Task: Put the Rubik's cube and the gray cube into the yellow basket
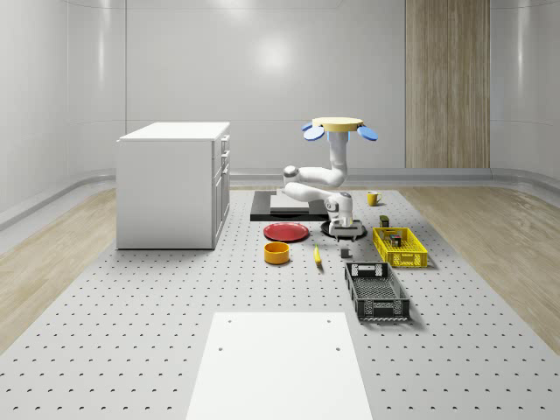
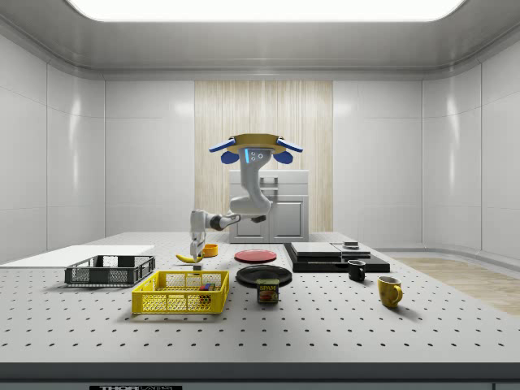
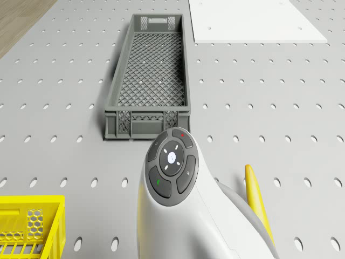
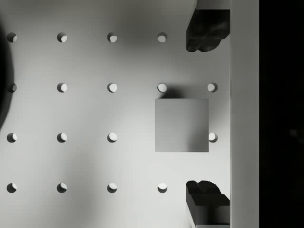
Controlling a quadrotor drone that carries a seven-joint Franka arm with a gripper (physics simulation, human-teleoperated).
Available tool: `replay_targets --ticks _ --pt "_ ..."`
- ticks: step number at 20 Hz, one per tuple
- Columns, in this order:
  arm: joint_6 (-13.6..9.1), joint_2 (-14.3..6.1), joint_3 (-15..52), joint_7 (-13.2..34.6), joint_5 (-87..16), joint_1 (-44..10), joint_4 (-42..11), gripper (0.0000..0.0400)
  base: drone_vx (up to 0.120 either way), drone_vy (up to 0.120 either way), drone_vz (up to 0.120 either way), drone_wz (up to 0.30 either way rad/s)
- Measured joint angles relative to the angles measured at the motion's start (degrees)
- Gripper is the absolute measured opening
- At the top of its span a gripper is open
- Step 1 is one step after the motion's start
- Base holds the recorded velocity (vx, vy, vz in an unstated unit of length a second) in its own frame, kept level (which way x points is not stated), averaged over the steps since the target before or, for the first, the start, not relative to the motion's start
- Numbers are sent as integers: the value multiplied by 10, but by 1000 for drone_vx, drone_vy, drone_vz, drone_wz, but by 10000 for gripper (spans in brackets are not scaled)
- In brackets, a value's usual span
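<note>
The gray cube (image 4: 182,125) lies on the perforated table, below and between my open fingertips (image 4: 207,31), slightly off their centre line. In the whole-scene view the gripper (image 1: 346,231) hangs just above the gray cube (image 1: 346,254), to the left of the yellow basket (image 1: 400,248). The Rubik's cube (image 2: 205,285) rests inside the yellow basket (image 2: 180,293). The drone (image 1: 338,127) hovers above the table, roughly over the black plate, with its arm bent forward and down. In the side view the gripper (image 2: 195,249) points down at the table.
A gray mesh crate (image 1: 376,291) stands in front of the basket. A banana (image 1: 317,255), an orange bowl (image 1: 276,253) and a red plate (image 1: 286,232) lie left of the gripper. A white cabinet (image 1: 175,184) stands far left. A can (image 2: 268,290) and mugs (image 2: 389,290) are nearby.
</note>
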Motion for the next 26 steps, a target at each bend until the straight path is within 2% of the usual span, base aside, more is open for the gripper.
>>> replay_targets --ticks 8,17,19,21,26 --pt "20 5 -50 -10 -47 -3 21 400 0 0 0 0" --pt "30 15 -84 -20 -81 -2 40 400 0 0 0 0" --pt "30 17 -87 -22 -84 0 41 341 0 0 0 0" --pt "29 19 -89 -24 -86 1 42 305 0 0 0 0" --pt "26 24 -91 -27 -90 4 43 266 0 0 0 0"
